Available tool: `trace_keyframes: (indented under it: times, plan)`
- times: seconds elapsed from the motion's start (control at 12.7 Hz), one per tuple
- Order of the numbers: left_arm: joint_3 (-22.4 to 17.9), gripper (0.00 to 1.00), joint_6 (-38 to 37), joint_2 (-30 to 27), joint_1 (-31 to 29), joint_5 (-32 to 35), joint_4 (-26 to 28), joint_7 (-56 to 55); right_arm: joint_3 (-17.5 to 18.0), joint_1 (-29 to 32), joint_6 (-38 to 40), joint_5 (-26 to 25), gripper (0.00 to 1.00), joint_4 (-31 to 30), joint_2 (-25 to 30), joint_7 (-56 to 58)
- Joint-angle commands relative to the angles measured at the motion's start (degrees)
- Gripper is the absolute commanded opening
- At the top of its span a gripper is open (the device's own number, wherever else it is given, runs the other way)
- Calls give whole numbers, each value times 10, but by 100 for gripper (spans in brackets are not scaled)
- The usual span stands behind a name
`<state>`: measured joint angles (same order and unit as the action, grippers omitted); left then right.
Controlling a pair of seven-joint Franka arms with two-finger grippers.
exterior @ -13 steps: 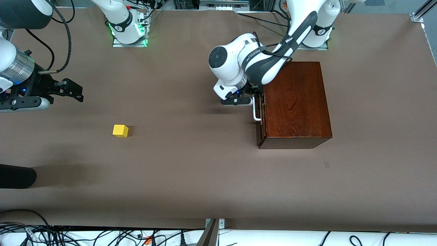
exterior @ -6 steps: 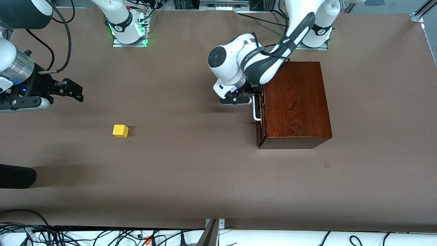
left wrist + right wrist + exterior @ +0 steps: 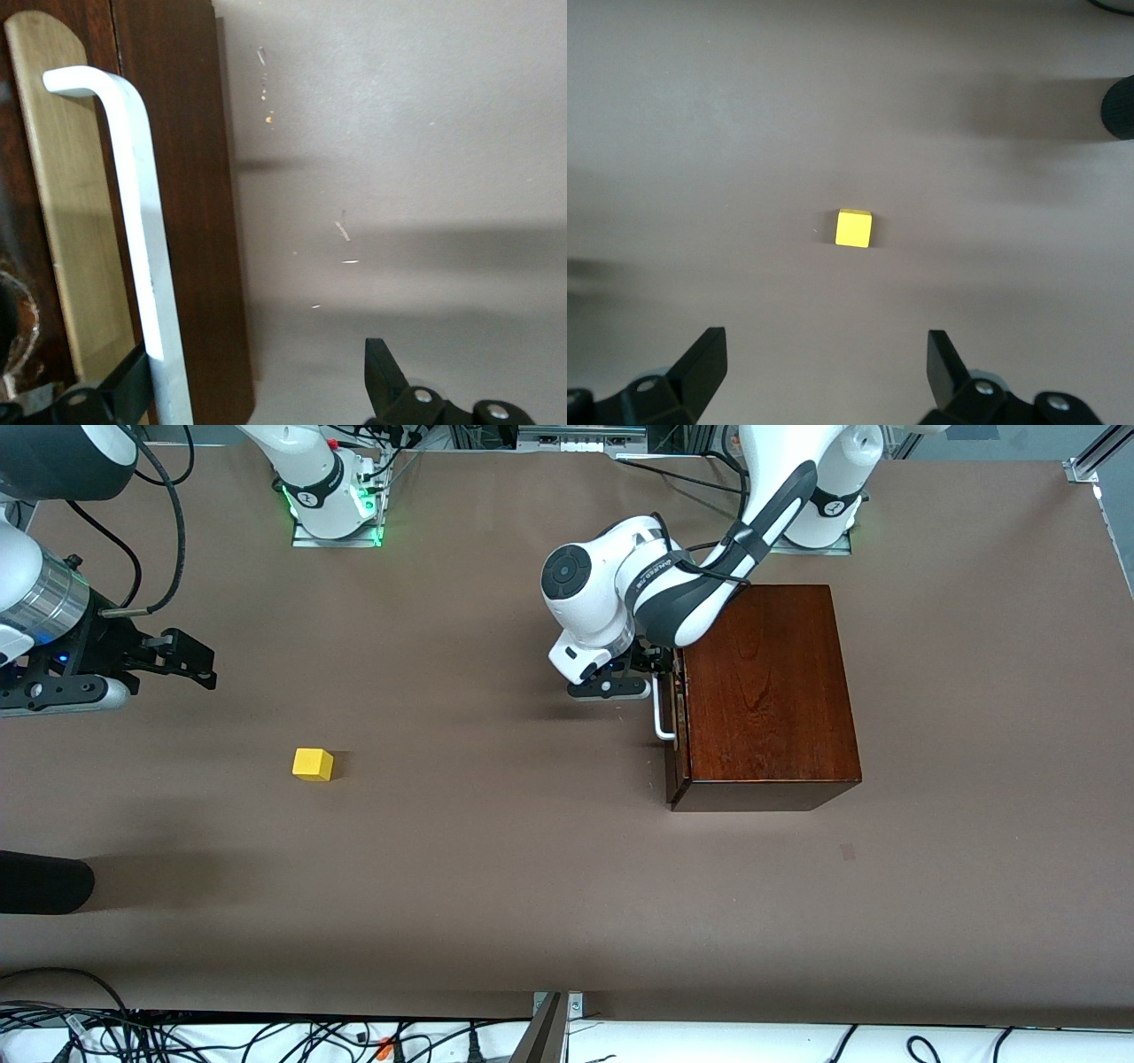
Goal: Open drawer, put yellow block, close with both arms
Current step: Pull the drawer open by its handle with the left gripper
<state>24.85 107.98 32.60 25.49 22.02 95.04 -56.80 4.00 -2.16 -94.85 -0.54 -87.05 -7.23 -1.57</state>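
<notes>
Brown table [image 3: 496, 886]: left end effector [image 3: 257, 381], fingers spread around the drawer [image 3: 676, 717] handle, has nudged it out slightly. Right end effector [image 3: 824, 372] waits, spread, above the yellow block [image 3: 313, 764].

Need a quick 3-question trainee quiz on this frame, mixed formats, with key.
1. True or false: the yellow block sits inside the drawer.
2. Which claw is at the white handle? A) left claw B) right claw
3. Fill in: the right claw hangs open above the bare ____.

Key: 1. False: the block lies on the table toward the right arm's end. 2. A; its fingers are open either side of the handle. 3. table.
</notes>
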Motion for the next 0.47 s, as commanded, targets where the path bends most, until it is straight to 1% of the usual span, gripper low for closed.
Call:
trace_keyframes:
  times: [0.0,0.4]
  plan:
    - [2,100,57,0,4,-38,-2,-3,5,4,10,1,100,14,-5,-6]
    - [2,100,101,0,14,-80,-16,-25,5,3,10,1,100,14,-4,-6]
